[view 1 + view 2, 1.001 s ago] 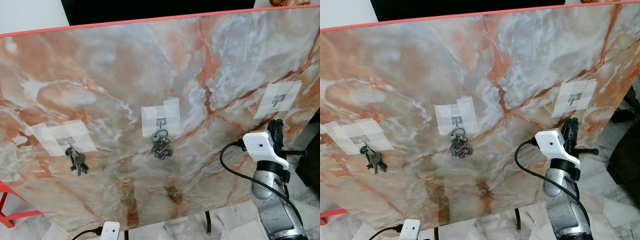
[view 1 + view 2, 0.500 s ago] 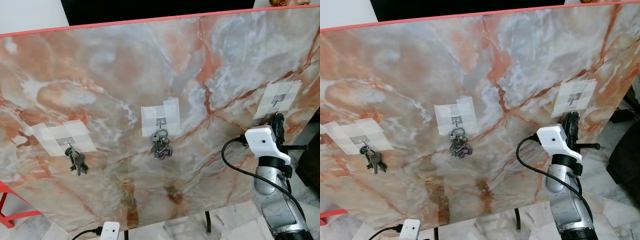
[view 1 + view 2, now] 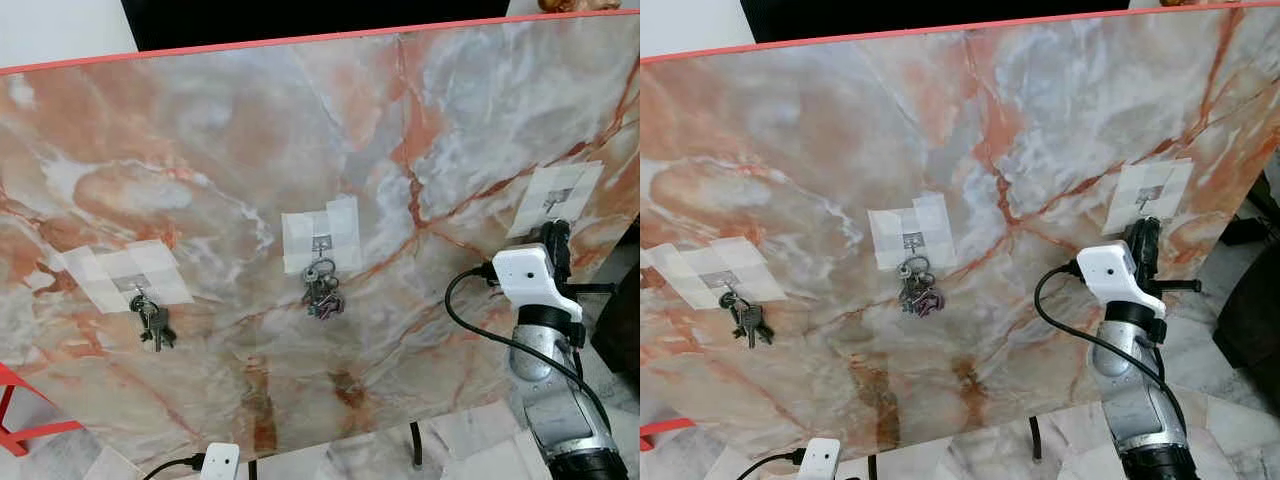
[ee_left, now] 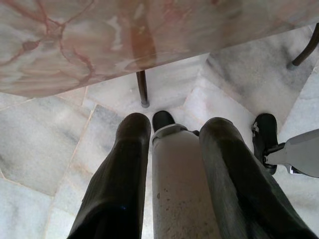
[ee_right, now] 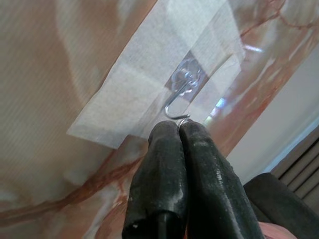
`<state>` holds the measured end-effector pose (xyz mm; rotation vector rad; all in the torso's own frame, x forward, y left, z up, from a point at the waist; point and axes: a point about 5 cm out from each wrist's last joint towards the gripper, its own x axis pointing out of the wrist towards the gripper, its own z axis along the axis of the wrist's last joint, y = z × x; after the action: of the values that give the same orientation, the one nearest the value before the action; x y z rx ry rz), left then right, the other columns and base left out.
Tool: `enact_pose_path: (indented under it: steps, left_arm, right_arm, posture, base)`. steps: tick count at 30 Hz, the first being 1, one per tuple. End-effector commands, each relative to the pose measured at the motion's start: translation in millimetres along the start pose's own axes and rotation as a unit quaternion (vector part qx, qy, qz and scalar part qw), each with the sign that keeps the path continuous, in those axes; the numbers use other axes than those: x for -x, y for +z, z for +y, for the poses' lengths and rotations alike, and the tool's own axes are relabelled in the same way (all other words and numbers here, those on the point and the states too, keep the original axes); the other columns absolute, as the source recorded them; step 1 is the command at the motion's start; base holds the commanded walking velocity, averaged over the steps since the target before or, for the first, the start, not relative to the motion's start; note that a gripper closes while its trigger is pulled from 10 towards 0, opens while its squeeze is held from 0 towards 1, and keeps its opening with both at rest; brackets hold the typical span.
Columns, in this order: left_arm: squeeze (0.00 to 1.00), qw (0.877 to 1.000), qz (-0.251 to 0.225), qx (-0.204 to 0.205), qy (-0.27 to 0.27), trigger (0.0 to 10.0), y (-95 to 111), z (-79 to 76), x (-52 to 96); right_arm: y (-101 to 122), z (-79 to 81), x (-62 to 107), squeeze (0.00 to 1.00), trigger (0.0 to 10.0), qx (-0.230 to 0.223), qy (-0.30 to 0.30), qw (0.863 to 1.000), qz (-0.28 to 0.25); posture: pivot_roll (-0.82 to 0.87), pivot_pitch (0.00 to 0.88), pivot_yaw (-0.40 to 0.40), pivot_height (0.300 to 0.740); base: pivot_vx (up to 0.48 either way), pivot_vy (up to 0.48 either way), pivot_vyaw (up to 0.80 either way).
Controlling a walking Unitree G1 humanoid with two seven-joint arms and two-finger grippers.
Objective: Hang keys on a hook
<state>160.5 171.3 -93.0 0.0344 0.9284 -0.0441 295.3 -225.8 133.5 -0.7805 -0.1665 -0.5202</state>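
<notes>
At the right of the frame, the right gripper pinches a thin key ring just beneath the empty taped hook, poised to slip it on. 2 other hooks already carry keys.

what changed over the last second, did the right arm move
Yes: the right gripper rose up the marble board to just under the right hook, fingers pressed together on a thin metal ring. The two hung key bunches and the left gripper stayed put.
</notes>
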Motion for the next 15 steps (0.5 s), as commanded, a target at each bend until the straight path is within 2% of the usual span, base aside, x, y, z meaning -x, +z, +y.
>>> enact_pose_path:
  steps: [1, 15]
  left_arm:
    - [0.0, 1.0, 0.008, -0.011, -0.001, 10.0, -4.0, 0.7, 0.9]
    - [0.0, 1.0, 0.008, -0.011, 0.0, 10.0, -3.9, 1.0, 1.0]
  right_arm:
    - [3.8, -2.5, -6.2, 0.0, 10.0, -0.011, -0.003, 1.0, -0.005]
    - [3.6, -1.7, -7.5, 0.0, 10.0, -0.018, 0.0, 1.0, -0.003]
  posture:
    - [-0.11, 0.015, 0.024, 0.74]
    - [-0.11, 0.015, 0.024, 0.74]
  base:
    - [0.0, 0.0, 0.0]
    - [0.0, 0.0, 0.0]
